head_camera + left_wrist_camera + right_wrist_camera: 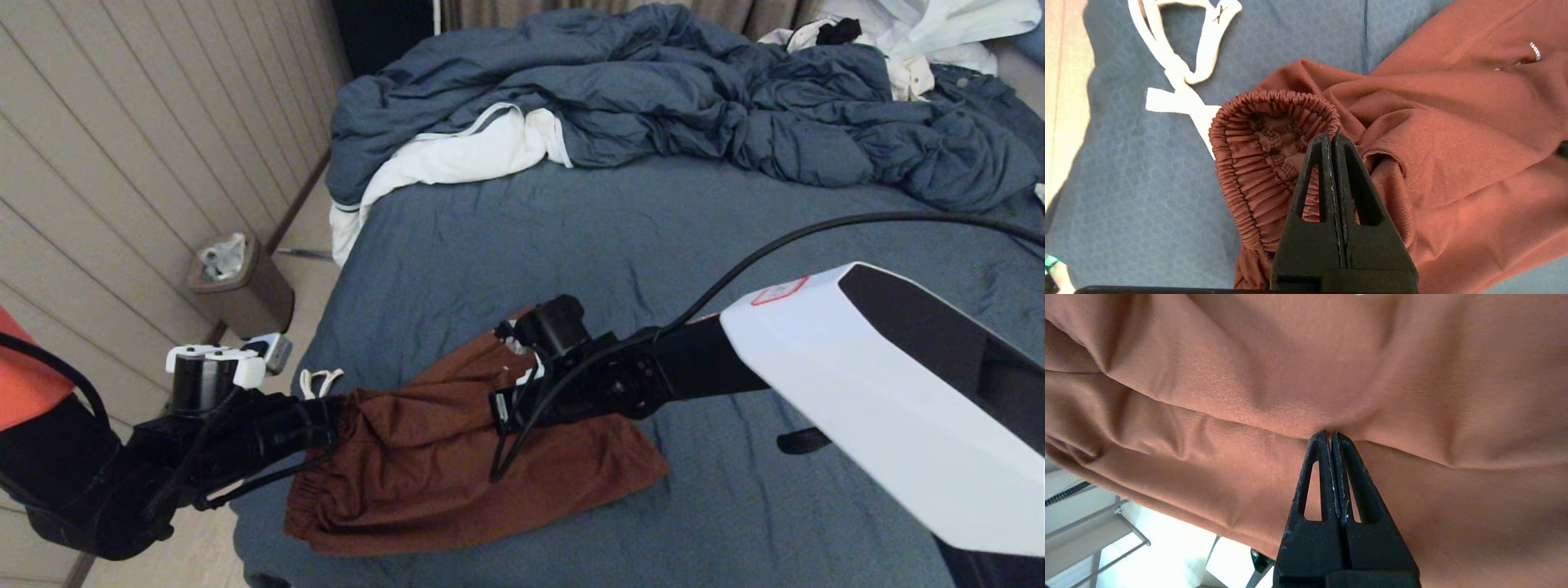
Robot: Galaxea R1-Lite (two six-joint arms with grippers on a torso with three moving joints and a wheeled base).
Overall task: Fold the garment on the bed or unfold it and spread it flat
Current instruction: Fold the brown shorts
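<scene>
Head view: shorts [457, 457] lie bunched near the front left corner of the bed [653, 245], on the blue sheet. Left gripper [331, 420] is at the waistband end; right gripper [510, 408] is over the middle of the cloth. Both arms are engaged. The cloth is creased and partly doubled over itself, neither flat nor neatly folded; I judge the task to be at an early-to-middle stage, with smoothing or a clean fold left to do.

Left wrist view: left gripper [1333, 141] has its jaws pressed together on the gathered waistband [1257, 134], which curls up around the tips. The white drawstring [1180, 73] trails loose on the sheet beside it. A small white logo [1535, 51] shows on one leg.

Right wrist view: right gripper [1329, 437] is pinched closed on a ridge of the shorts [1290, 375], the fabric pulled up in folds.

Surface and room: the sheet is wrinkled; a rumpled blue duvet [694, 90] and white clothes [457, 155] lie at the far end. A small bin [241, 282] stands on the floor by the panelled wall [122, 147].
</scene>
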